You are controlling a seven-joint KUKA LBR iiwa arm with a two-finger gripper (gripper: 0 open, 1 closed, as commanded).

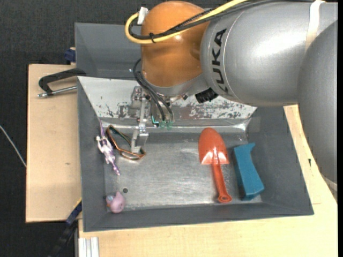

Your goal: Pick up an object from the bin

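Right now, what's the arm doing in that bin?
The KUKA arm's gripper is down in the left half of the grey bin, near the back wall, right beside a dark wiry loop. Whether it grips the loop cannot be told. A purple and white trinket lies just left of the loop. An orange toy shovel and a blue block lie side by side on the right, and a small pink thing sits in the front left corner.

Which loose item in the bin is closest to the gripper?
The thin brown-and-black wire loop on the left, right beside the gripper; the orange shovel, blue block and pink lump lie farther off.
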